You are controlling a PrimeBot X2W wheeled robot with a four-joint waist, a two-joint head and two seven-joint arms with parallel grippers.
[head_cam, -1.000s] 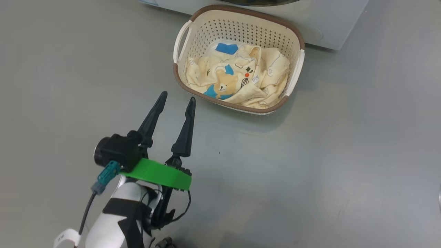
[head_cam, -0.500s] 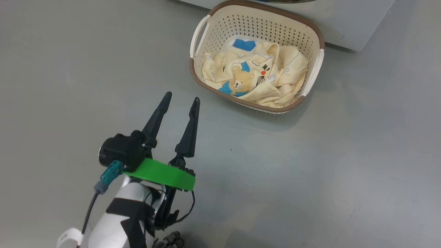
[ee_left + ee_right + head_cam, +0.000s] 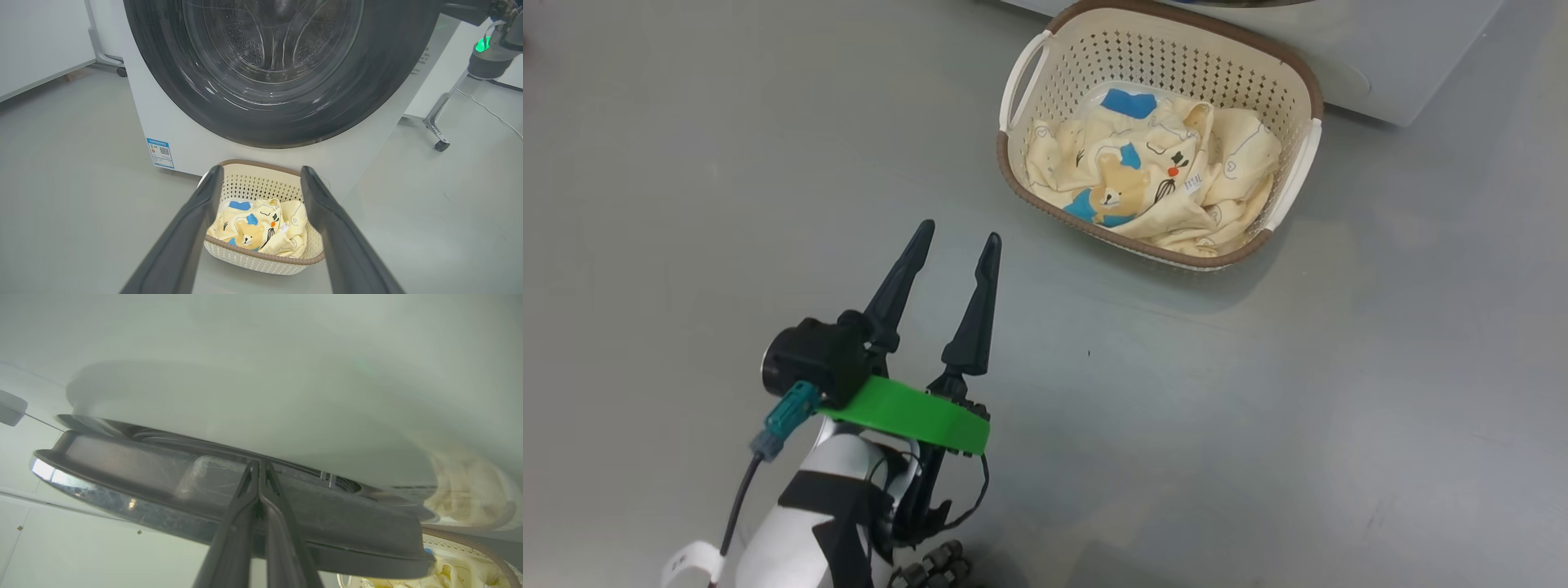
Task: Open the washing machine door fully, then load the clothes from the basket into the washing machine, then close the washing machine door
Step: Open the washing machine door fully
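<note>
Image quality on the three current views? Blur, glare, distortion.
Head view: sharp, even light; the basket casts a soft shadow on the floor at its lower right. Left wrist view: wide-angle stretch, reflections streak the washing machine door. Right wrist view: soft throughout, bright glint on the door's edge at left, the white washing machine looks featureless.
</note>
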